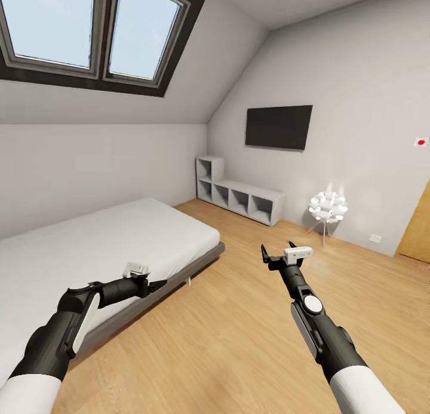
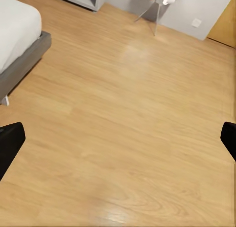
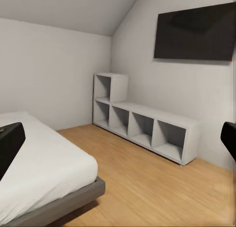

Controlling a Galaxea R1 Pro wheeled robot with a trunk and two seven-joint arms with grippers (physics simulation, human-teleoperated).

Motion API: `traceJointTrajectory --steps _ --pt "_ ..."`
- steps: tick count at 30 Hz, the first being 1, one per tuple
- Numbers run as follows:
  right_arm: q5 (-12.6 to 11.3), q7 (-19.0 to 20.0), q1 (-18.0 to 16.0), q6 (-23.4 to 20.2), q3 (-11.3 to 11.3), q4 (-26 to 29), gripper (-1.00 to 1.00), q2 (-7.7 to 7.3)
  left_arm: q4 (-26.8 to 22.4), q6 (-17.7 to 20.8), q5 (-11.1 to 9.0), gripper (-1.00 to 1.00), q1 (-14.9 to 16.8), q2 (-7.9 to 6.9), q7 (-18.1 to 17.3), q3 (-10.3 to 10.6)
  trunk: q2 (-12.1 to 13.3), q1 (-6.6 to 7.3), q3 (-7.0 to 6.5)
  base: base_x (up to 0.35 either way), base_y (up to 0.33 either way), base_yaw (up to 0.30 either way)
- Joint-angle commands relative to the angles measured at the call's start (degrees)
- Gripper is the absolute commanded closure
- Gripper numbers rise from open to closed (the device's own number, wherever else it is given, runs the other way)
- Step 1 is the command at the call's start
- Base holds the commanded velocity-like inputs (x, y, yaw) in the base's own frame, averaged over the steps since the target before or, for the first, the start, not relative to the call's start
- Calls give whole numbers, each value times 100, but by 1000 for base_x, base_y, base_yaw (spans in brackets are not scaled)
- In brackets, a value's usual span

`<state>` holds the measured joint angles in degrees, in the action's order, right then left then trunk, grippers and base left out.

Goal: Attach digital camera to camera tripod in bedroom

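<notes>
I am in the bedroom, over its light wood plank floor (image 1: 239,318). The digital camera and the camera tripod are out of view. My left gripper (image 1: 156,284) hangs low beside the edge of the grey-framed white bed (image 1: 89,247), open and empty. In the left wrist view its fingertips (image 2: 10,143) stand wide apart above bare floor. My right gripper (image 1: 278,251) is raised over the floor, open with nothing between its fingers. The right wrist view has its dark fingertips (image 3: 11,143) at both sides, facing the grey cube shelf.
A grey cube shelf (image 1: 239,196) stands along the far wall under a black wall screen (image 1: 278,127). A small white flower-shaped lamp (image 1: 328,208) on thin legs stands right of it. An oak door (image 1: 418,229) is at the right edge. Skylights (image 1: 89,25) sit in the sloped ceiling.
</notes>
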<state>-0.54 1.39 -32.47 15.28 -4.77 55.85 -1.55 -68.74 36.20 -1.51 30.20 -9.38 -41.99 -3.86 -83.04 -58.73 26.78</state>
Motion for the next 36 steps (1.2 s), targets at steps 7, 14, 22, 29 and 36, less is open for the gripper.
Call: traceJointTrajectory --steps 7,14,22,29,36 --pt "-7 10 -5 16 -6 -4 -100 -3 -7 44 -16 -100 3 2 -19 41 -3 0 6 0 11 -50" --pt "-5 10 -5 15 -6 -7 -100 -3 -8 44 -16 -100 3 5 -12 158 -3 0 6 0 122 -11" --pt "-5 10 -5 18 -6 -10 -100 -3 -9 52 -16 -100 3 6 -11 199 -3 0 6 0 37 -2" --pt "-6 10 -5 19 -6 -16 -100 -3 -36 58 -16 -100 3 15 5 203 -3 0 6 0 7 0" --pt "-5 10 -5 19 -6 -20 -100 -3 -66 103 -23 -100 3 6 10 184 -3 0 6 0 1 0"
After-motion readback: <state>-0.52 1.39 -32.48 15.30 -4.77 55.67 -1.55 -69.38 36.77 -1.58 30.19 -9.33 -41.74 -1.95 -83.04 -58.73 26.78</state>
